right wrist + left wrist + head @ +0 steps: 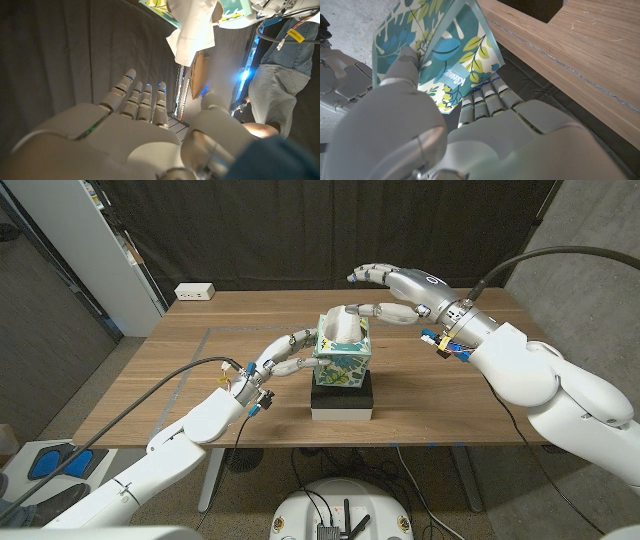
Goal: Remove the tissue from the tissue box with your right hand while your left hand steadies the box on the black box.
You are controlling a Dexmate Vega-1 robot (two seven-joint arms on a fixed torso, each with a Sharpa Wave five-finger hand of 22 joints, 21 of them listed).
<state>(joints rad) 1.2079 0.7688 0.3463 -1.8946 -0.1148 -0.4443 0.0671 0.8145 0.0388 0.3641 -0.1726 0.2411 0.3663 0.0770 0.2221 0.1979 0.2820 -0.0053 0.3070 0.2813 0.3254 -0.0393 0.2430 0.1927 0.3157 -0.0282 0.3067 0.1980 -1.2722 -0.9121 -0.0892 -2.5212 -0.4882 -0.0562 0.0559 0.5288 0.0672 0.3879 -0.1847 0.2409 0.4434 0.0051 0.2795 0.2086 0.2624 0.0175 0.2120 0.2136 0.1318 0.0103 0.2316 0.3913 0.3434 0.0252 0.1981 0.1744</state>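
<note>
The floral tissue box (346, 358) stands on the black box (342, 394) at the table's middle. A white tissue (343, 326) pokes up from its top. My left hand (283, 356) grips the box's left side, thumb on one face and fingers along another; the patterned box (445, 55) is close against that hand (470, 140). My right hand (395, 292) hovers just above and right of the box, fingers spread, thumb stretched over the tissue and holding nothing. In the right wrist view the tissue (192, 30) hangs beyond the extended fingers (142, 100).
A white power strip (194, 292) lies at the table's (480, 390) back left. A white cabinet (90, 240) stands left of the table and a dark curtain hangs behind. A person (280, 65) in grey and blue stands nearby.
</note>
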